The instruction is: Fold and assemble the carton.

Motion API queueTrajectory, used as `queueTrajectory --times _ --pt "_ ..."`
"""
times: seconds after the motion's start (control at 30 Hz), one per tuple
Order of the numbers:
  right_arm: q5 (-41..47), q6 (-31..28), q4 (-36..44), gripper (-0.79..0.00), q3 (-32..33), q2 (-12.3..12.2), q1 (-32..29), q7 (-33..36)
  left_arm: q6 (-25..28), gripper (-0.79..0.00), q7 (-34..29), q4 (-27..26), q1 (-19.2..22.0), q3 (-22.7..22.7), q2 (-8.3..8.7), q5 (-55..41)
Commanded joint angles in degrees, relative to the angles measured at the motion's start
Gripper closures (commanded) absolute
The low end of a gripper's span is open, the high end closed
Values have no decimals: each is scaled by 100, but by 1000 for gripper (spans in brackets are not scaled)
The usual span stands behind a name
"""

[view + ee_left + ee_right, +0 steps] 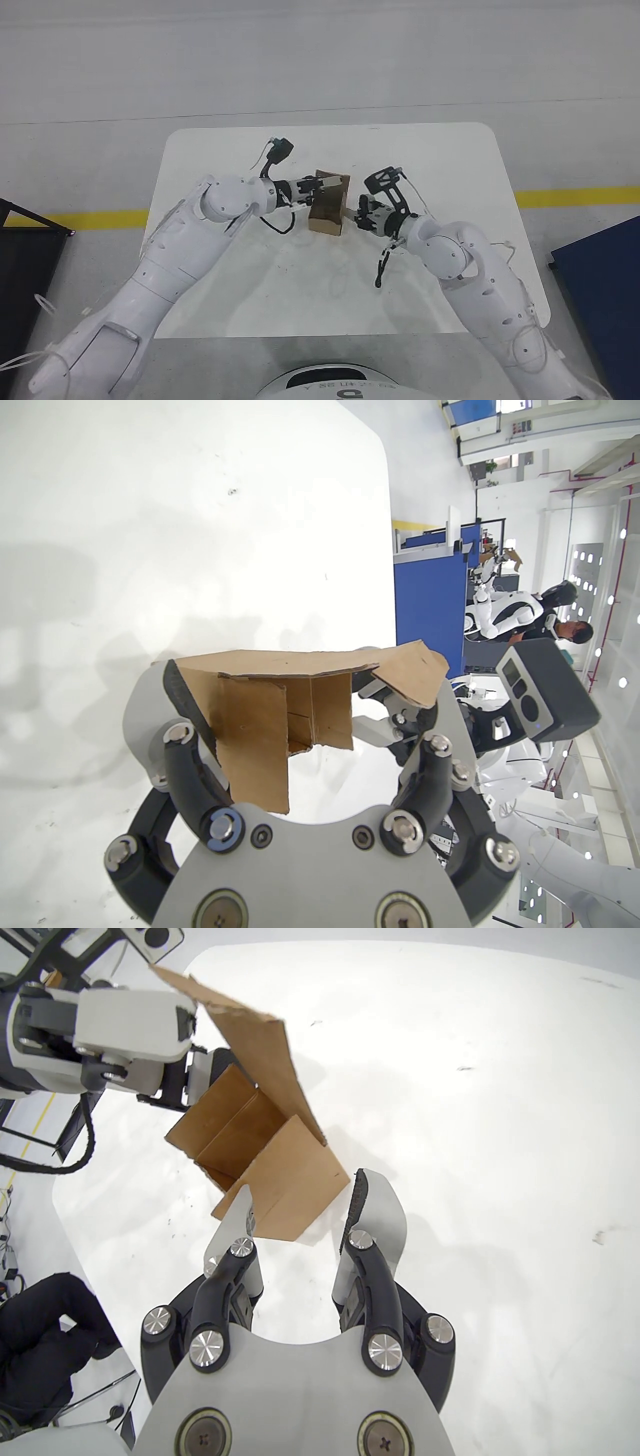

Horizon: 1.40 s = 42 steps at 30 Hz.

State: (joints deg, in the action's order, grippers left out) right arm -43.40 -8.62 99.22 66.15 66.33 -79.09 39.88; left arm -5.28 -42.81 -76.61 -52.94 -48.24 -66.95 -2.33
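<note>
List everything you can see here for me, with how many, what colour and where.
carton: one, brown cardboard, partly folded, at the table's middle, between the two grippers
table: one, white, under the arms
floor stripe: one, yellow, on the grey floor either side of the table
panel: one, dark blue, on the floor right of the table
left gripper: one, grey and black, open, at the carton's side
right gripper: one, grey and black, open, at the carton's loose flap
</note>
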Motion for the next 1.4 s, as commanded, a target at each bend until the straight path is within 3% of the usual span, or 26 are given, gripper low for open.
queueTrajectory --times 0.0,0.3,0.47,0.67,0.73,0.8,0.93,1.0,1.2,1.37 --pt "23 3 -52 -379 -64 12 66 26 -13 -785 15 -24 -27 -2 -7 -4" --pt "-79 219 -257 -354 -403 80 355 114 -42 -785 55 -117 -149 -106 -6 52" --pt "-179 538 -206 -203 -458 96 371 149 -182 -785 240 3 -183 -238 11 201" --pt "-133 758 -163 -191 -594 130 420 293 -160 -785 310 38 -295 -628 102 292" --pt "-196 831 -173 -120 -642 140 465 338 -143 -785 295 -2 -352 -822 152 320" --pt "-279 935 -174 -80 -685 150 505 374 -120 -785 288 -109 -424 -1038 208 353" --pt "-380 1098 -164 -114 -791 174 580 490 -112 -785 263 -468 -639 -1487 320 390" --pt "-517 1170 -139 0 -866 185 631 574 -110 -785 250 -669 -771 -1676 368 426" --pt "-1141 1604 180 0 -898 190 661 523 -106 -785 200 -1110 -1098 -2035 470 655" --pt "-1383 1953 383 0 -597 145 461 532 160 -785 -288 -1454 -1286 -2050 558 1257"
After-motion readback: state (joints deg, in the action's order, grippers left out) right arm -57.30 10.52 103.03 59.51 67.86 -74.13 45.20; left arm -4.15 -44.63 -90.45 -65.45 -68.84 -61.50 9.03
